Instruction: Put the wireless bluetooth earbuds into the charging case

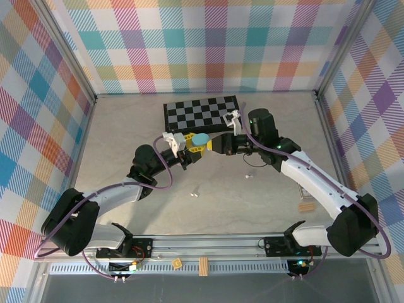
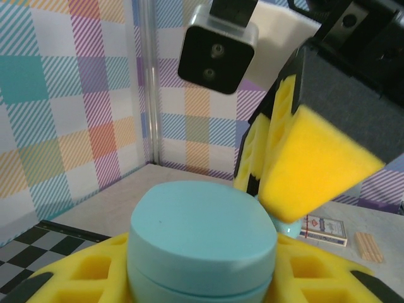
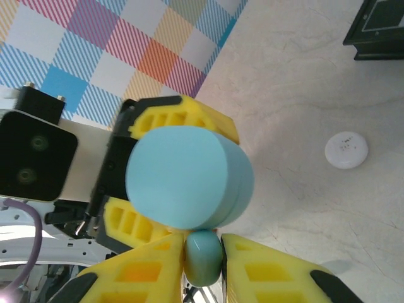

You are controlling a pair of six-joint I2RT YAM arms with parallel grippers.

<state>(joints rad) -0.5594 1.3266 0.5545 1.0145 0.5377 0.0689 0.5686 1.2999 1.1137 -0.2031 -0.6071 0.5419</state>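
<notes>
A round light blue charging case is held above the table, and my left gripper is shut on it from both sides. Its seam looks closed. From above, the case hangs in front of the chessboard, between my left gripper and my right gripper. My right gripper is shut on a small glossy light blue earbud, which touches the case at its rim. A white earbud lies on the table below them, and a second small white piece lies to its right.
A black and white chessboard lies at the back centre. A wooden block sits near the right arm. A card box and a wooden piece lie on the table. A white round piece rests on the marble surface.
</notes>
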